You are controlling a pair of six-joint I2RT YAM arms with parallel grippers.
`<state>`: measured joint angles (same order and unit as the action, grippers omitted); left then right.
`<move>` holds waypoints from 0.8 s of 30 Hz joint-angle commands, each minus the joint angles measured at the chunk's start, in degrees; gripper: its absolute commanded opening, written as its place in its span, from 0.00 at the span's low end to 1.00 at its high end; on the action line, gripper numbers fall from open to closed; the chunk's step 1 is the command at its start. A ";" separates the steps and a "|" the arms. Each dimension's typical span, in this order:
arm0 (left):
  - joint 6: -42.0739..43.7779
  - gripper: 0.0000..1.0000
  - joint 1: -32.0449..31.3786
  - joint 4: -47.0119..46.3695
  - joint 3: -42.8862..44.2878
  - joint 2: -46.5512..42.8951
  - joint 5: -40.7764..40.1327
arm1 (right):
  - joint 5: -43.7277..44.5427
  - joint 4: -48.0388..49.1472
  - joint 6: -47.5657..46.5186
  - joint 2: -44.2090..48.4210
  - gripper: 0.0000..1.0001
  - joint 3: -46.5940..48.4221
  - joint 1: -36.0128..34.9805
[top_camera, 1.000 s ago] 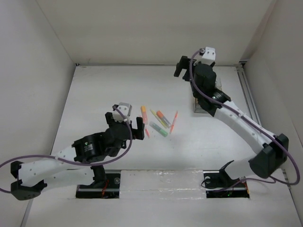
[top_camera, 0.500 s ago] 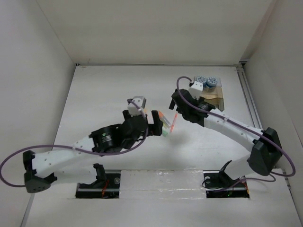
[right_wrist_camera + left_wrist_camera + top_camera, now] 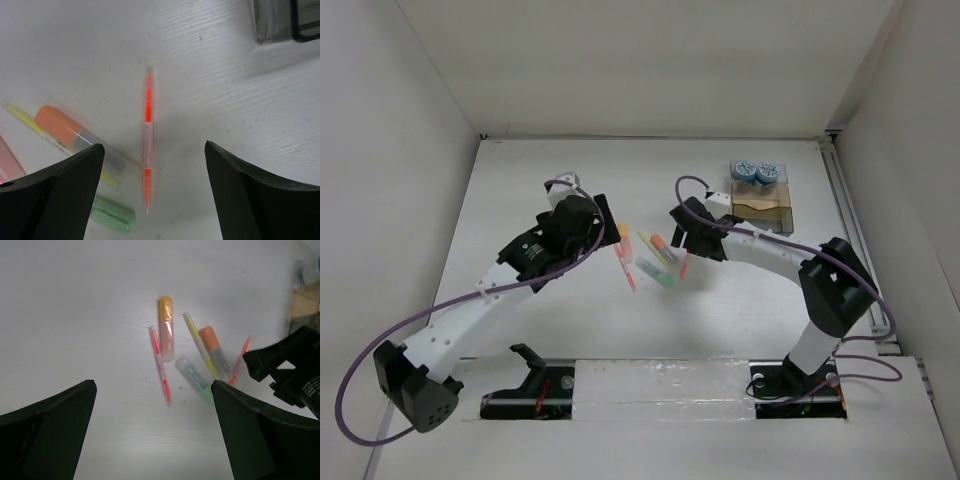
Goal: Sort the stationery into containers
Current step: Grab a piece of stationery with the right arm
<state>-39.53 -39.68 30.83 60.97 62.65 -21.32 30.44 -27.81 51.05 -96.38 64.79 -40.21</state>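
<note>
While the right gripper (image 3: 153,150) hangs with fingers spread wide, the slim red-orange plastic pen (image 3: 147,131) lies flat on the white table (image 3: 225,90) directly beneath the gap, its long axis square across the closing line. This gripper's clearly the nearer of the two.

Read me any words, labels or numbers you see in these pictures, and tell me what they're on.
Nothing legible.
Orange-capped marker: dark print along its clear barrel, too blurred to read.
Slim red pen: pale label band, no readable text.
Right arm's black housing: tiny pale marks, too small.
</note>
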 commanded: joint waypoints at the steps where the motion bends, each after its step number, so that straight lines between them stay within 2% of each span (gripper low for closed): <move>1: -1.42 0.99 0.13 7.04 0.29 -2.62 -11.96 | -2.92 3.11 0.63 -3.19 0.86 0.77 -0.49; 2: -1.43 0.99 1.17 7.75 0.29 -3.84 -14.95 | -2.93 3.12 0.11 -3.98 0.82 0.77 -0.49; 5: 0.15 0.99 2.86 5.05 -4.17 -6.48 -12.09 | -3.63 3.12 0.11 -5.92 0.71 1.39 0.04; 7: 1.46 0.99 2.86 2.57 -5.94 -7.02 -8.83 | -4.42 4.17 0.11 -6.63 0.70 1.39 0.57; 13: 2.70 0.99 2.86 2.48 -5.42 -8.15 -8.66 | -4.95 3.47 0.63 -10.31 0.65 3.14 0.57; 17: 3.23 0.99 2.86 1.95 -5.95 -9.48 -8.65 | -3.55 1.54 1.16 -11.55 0.49 3.67 0.57; 24: 4.37 0.99 2.86 0.90 -5.95 -10.71 -7.33 | -3.02 1.01 1.69 -11.55 0.38 3.14 1.62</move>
<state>-36.38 -36.88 33.15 55.61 52.64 -28.93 27.62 -26.59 51.27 -106.52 67.44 -39.38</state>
